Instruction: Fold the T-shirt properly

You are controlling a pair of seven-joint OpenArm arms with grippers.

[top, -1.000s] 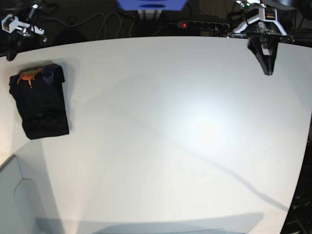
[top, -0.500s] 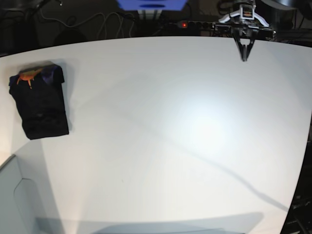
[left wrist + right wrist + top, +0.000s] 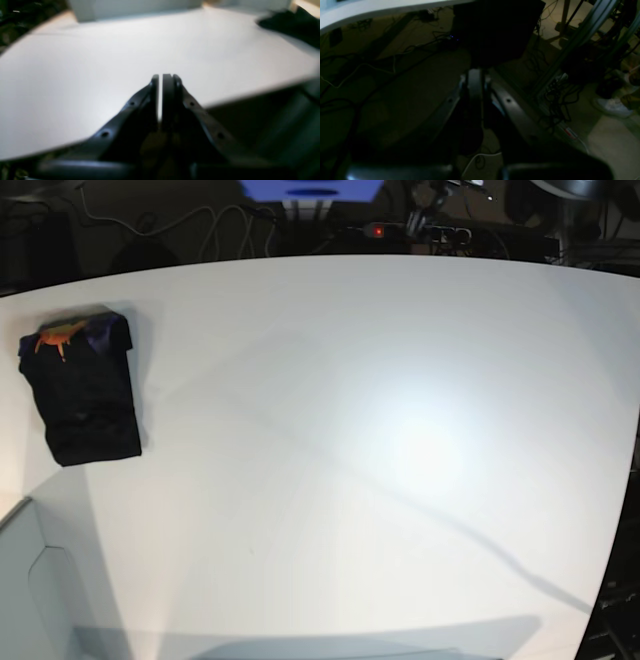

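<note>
You find the folded T-shirt (image 3: pixel 82 388) on the table (image 3: pixel 380 460), near its left edge in the base view; a power strip (image 3: pixel 420 230) lies behind the table's far edge.

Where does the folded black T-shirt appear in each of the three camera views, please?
Base: the T-shirt lies folded at the far left of the white table, orange label at its top.
Left wrist: a dark blurred shape at the upper right, probably the T-shirt.
Right wrist: not in view.
Shared landmark: the white table, whose edge shows in the right wrist view.
</note>
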